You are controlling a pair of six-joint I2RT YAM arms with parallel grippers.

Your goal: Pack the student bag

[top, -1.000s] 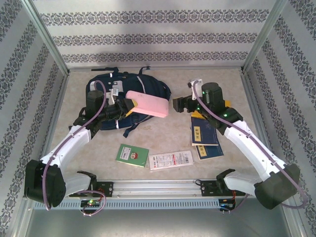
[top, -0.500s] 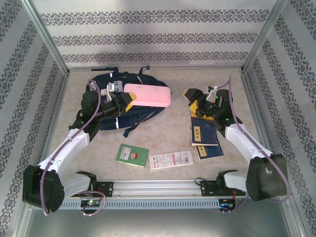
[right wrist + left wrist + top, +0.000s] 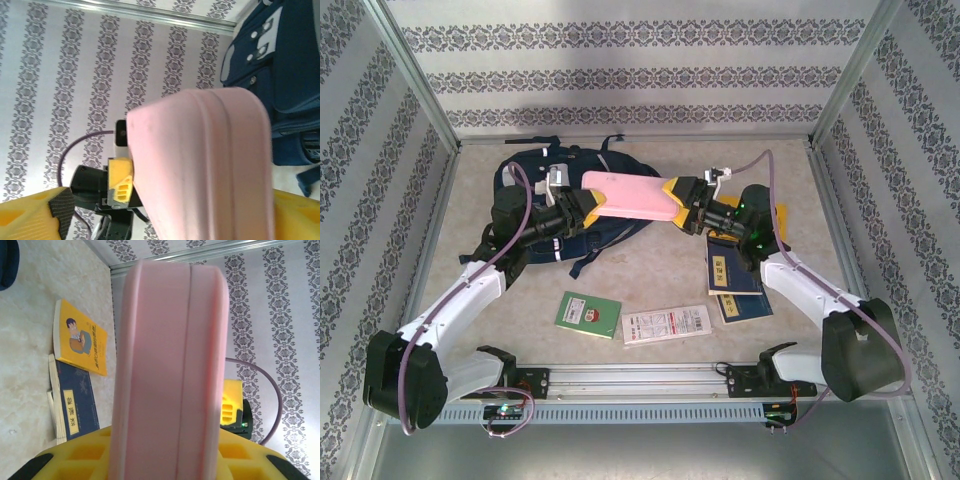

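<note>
The student bag, navy with white trim, lies at the back left of the table; part of it shows in the right wrist view. A long pink case hangs level in the air in front of it. My left gripper is shut on the case's left end, and the case runs straight out from its yellow fingers. My right gripper is open, its jaws standing on both sides of the case's right end, with a gap at one finger.
Under the right arm lie a yellow book and two dark blue books. A green booklet and a white printed sheet lie near the front edge. Patterned walls enclose the table on three sides.
The right arm swung left and brought its jaws around the case's right end, narrowing them a little. The left arm turned the case level and shifted it right.
</note>
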